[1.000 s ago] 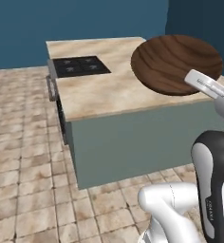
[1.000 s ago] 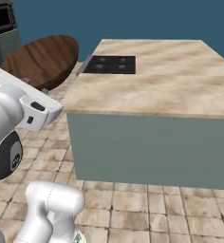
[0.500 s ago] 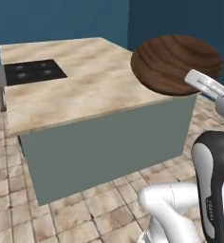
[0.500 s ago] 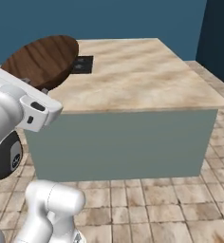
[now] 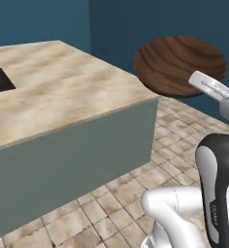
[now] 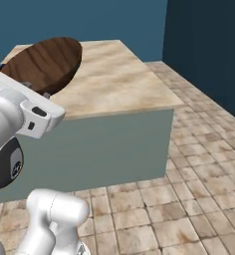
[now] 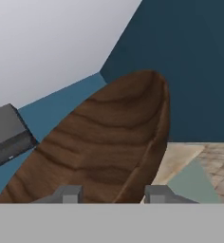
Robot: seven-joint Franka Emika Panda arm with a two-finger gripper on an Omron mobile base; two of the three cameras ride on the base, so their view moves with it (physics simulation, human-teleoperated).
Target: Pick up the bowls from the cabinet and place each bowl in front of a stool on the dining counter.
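Base, camera farther around dining counter (image 5: 63,92) corner.

A dark brown wooden bowl (image 5: 179,65) hangs tilted near the beige marble dining counter (image 5: 63,92) corner.

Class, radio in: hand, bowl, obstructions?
Hand shut on wooden bowl, carried in the air. Dining counter ahead. Nothing in the way.
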